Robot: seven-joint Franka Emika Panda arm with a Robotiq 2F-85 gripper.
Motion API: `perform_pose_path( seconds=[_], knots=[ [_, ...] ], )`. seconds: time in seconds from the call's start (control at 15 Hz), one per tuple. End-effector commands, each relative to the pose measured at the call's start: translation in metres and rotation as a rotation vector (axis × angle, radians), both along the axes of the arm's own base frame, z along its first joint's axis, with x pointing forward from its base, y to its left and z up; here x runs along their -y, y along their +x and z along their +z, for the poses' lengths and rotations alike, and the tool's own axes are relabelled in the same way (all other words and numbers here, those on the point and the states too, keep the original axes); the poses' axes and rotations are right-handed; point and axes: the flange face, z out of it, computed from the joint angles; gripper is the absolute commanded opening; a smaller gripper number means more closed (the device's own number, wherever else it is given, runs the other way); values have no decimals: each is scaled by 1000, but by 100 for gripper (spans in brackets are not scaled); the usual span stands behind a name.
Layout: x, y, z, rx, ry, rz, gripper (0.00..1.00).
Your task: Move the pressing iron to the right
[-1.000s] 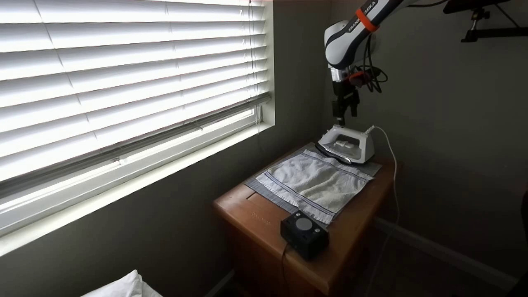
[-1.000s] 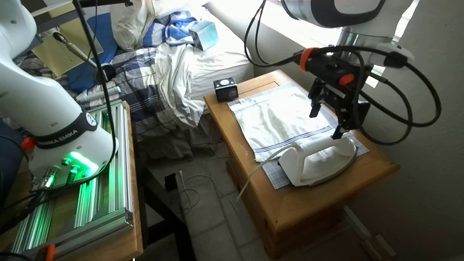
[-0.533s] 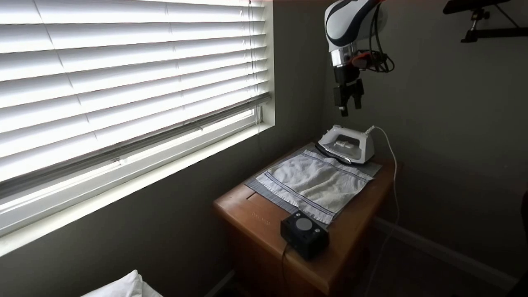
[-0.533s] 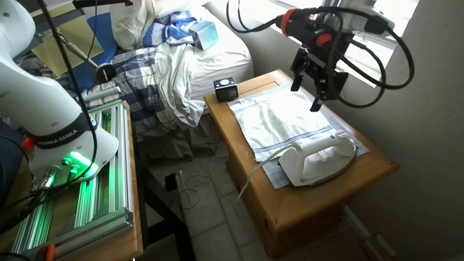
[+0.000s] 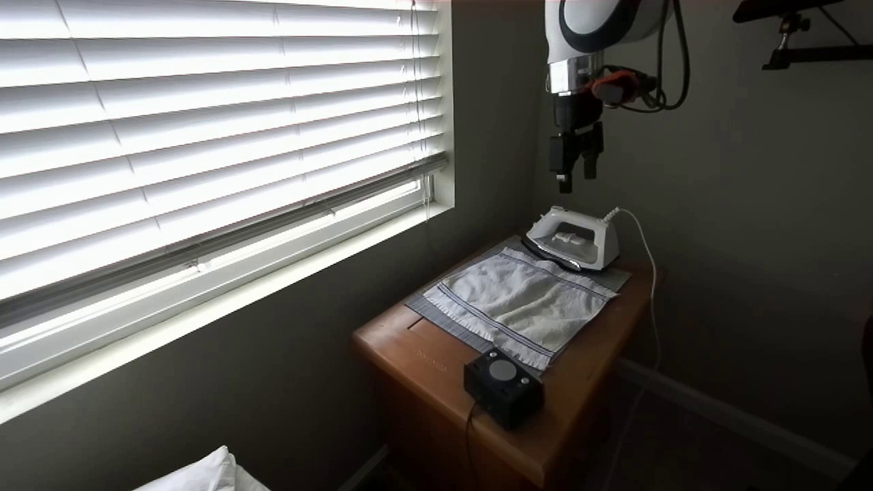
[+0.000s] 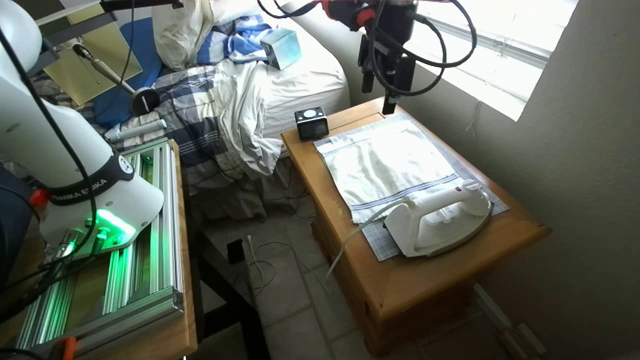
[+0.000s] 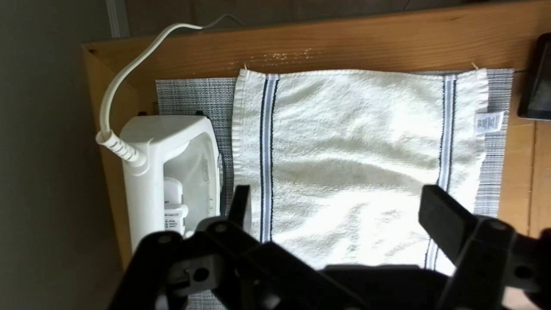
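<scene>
The white iron rests sole down at one end of the wooden table, beside a white towel. It also shows in an exterior view and on the left of the wrist view. Its cord trails off the table edge. My gripper is open and empty above the towel, with bare towel showing between its fingers. In both exterior views the gripper hangs in the air, apart from the iron. In the wrist view the left finger hides the iron's front part.
The white striped towel lies on a grey mat on the wooden table. A black box with a round dial stands at the table's far end. A wall and a window with blinds border the table. A bed stands beyond.
My open gripper has risen from near the iron's handle and moved away over the towel, toward the black box's end of the table. The iron has not moved.
</scene>
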Motion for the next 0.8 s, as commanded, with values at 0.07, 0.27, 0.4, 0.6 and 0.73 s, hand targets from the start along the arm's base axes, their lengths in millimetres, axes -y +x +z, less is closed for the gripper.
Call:
perform_pose_path(
  seconds=[0.07, 0.27, 0.4, 0.6, 0.73],
  knots=[
    [-7, -3, 1, 3, 0, 7, 100],
    [-2, -3, 0, 2, -1, -1, 100],
    [-2, -2, 0, 2, -1, -1, 100],
    [-2, -2, 0, 2, -1, -1, 100],
    [-2, -2, 0, 2, -1, -1, 100]
  ],
)
